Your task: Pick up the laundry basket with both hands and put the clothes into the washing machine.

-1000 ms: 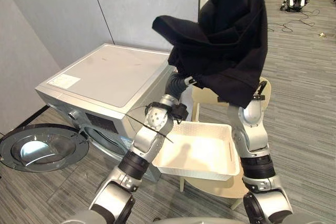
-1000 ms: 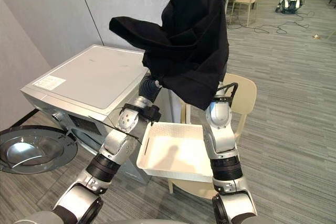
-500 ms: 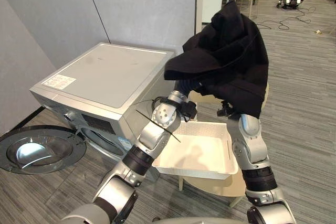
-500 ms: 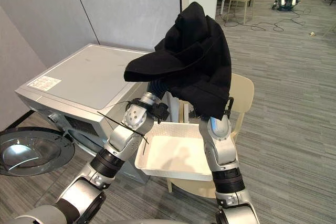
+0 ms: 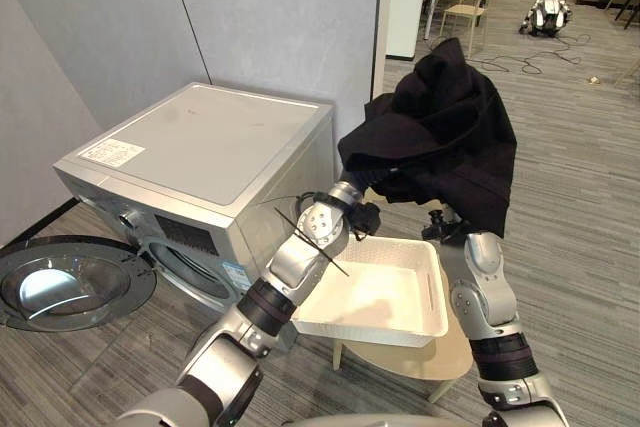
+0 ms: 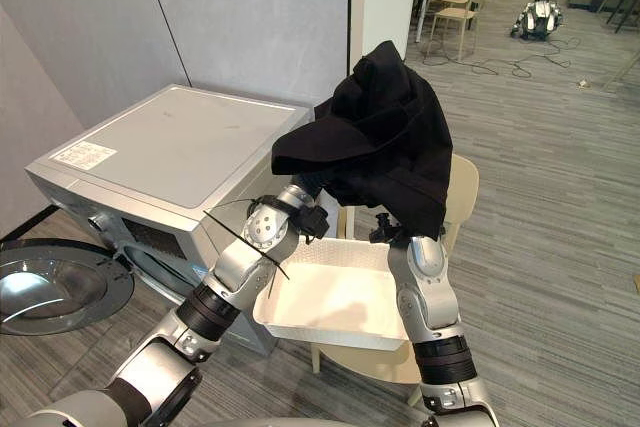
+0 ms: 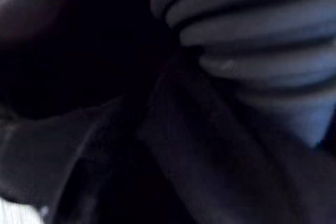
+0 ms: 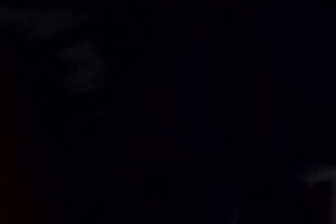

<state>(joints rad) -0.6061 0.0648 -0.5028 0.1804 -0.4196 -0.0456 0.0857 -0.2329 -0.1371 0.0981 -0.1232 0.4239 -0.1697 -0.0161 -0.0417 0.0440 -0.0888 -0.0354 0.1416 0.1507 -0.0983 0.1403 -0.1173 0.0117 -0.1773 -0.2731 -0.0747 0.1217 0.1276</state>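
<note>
Both arms are raised in front of the robot, and a black garment is draped over their upper ends like a tent. The left arm rises from the near left, bends at the elbow and slants up and right until its wrist goes in under the cloth's lower left edge. In the left wrist view, the dark ribbed cover of the left robot hand lies against folds of the same black fabric. I cannot tell whether that robot hand is clamped on the cloth or loose inside it.

The right arm stands almost upright from the near right, its forearm running straight up into the hanging hem. The right robot hand is buried in the garment, and its wrist view is dark with cloth, so its grasp cannot be told.

The garment hangs in the air above the far right corner of the laundry basket, clear of it. The white basket sits on the seat of a pale chair, between the two forearms, with no clothes lying in it.

The washing machine stands to the left of the basket, just beside it. Its round door is swung open at the near left. Far off on the right, another robot sits on the floor near some chairs.
</note>
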